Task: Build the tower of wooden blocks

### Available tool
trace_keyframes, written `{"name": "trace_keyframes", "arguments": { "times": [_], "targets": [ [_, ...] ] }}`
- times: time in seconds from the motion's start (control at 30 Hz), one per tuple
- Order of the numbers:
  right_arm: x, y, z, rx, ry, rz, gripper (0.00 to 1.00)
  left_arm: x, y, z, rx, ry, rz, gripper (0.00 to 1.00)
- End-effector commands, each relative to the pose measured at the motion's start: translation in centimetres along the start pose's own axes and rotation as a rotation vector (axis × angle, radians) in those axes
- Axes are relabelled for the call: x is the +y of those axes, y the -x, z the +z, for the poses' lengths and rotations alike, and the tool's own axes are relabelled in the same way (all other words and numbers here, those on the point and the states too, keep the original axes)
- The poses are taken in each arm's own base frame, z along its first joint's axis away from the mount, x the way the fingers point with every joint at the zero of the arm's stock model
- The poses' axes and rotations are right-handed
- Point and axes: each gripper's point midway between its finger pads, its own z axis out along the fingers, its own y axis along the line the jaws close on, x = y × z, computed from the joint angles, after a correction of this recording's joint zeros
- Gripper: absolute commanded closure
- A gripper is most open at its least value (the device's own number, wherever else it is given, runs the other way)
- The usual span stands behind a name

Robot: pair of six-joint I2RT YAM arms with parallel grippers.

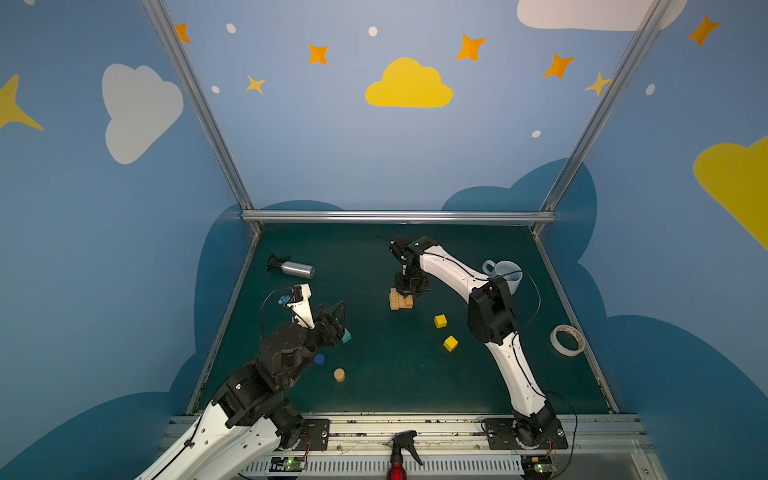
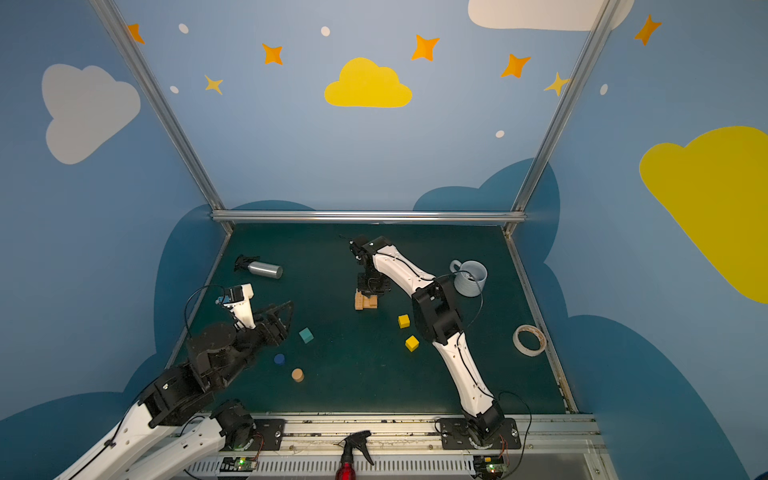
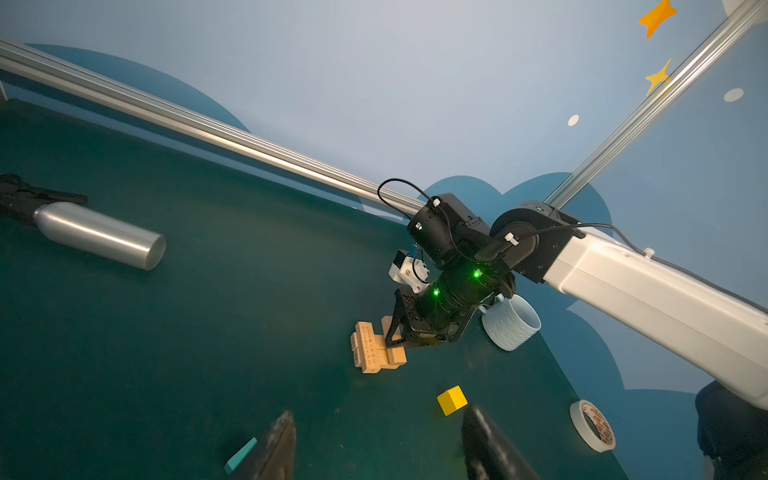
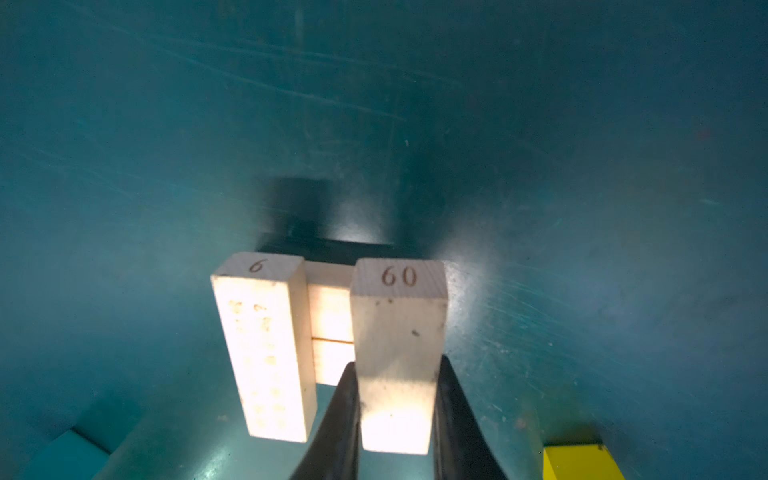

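The tower (image 1: 401,300) (image 2: 365,300) (image 3: 376,349) is a low stack of tan planks near mid-table. My right gripper (image 1: 406,296) (image 4: 395,374) comes down on it, shut on the plank marked 60 (image 4: 397,324), which lies beside the plank marked 6 (image 4: 266,345) across two lower planks (image 4: 330,320). My left gripper (image 1: 338,322) (image 3: 380,419) hovers open and empty at the left, next to the teal cube (image 2: 306,335) (image 3: 241,455). Two yellow cubes (image 1: 440,321) (image 1: 450,343), a blue cylinder (image 1: 319,359) and a tan cylinder (image 1: 339,375) lie loose.
A silver spray bottle (image 1: 295,268) lies at the back left. A pale mug (image 1: 507,274) stands behind the right arm, and a tape roll (image 1: 567,340) lies near the right edge. A red spray bottle (image 1: 399,457) stands on the front rail.
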Motion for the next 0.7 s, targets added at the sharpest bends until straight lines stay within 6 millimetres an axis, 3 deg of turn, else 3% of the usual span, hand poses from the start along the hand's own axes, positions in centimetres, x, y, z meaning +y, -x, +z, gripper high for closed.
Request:
{"name": "trace_keyframes", "arguments": {
  "times": [0.0,0.67],
  "targets": [
    [-0.05,-0.16,0.18,0.019,-0.005,0.015,0.97,0.54,-0.05,-0.04,-0.001,0.024,0.019,0.37],
    [0.24,-0.77,0.63,0.040,-0.008,0.002,0.94,1.01,-0.17,-0.18,0.004,0.040,0.030,0.36]
  ]
}}
